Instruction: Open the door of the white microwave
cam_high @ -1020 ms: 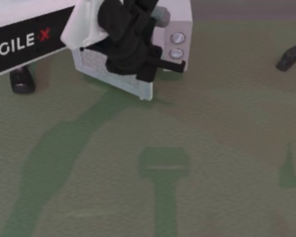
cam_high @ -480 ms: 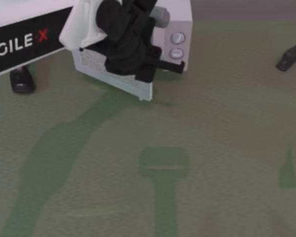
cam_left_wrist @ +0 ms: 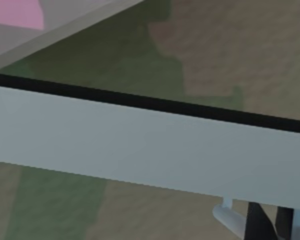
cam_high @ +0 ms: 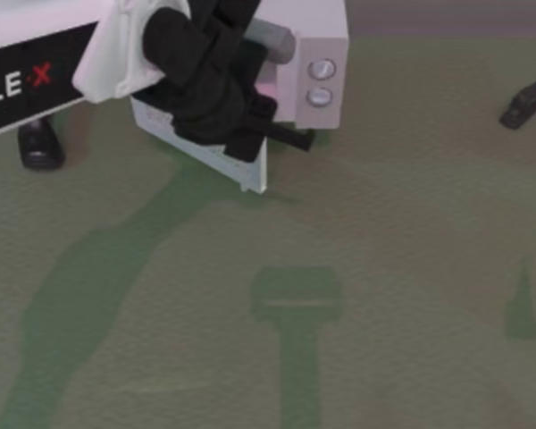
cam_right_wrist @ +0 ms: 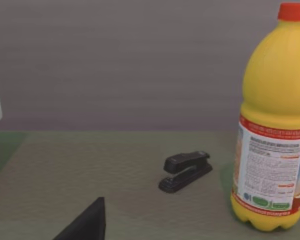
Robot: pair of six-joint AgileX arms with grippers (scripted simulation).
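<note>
Door (cam_high: 216,150) swung partly out from white microwave (cam_high: 314,40) at far edge of counter (cam_high: 384,268), left of centre; free edge angled toward counter's front, pink cavity glimpsed behind. Left gripper (cam_high: 286,136) down at door's free edge, black fingers reaching toward the knob panel; cannot tell whether apart or together, hidden by wrist bulk. Left wrist view filled by door's pale edge band (cam_left_wrist: 150,145). Right arm parked off right side; black stapler (cam_right_wrist: 186,171) and yellow bottle (cam_right_wrist: 275,125) ahead of it.
</note>
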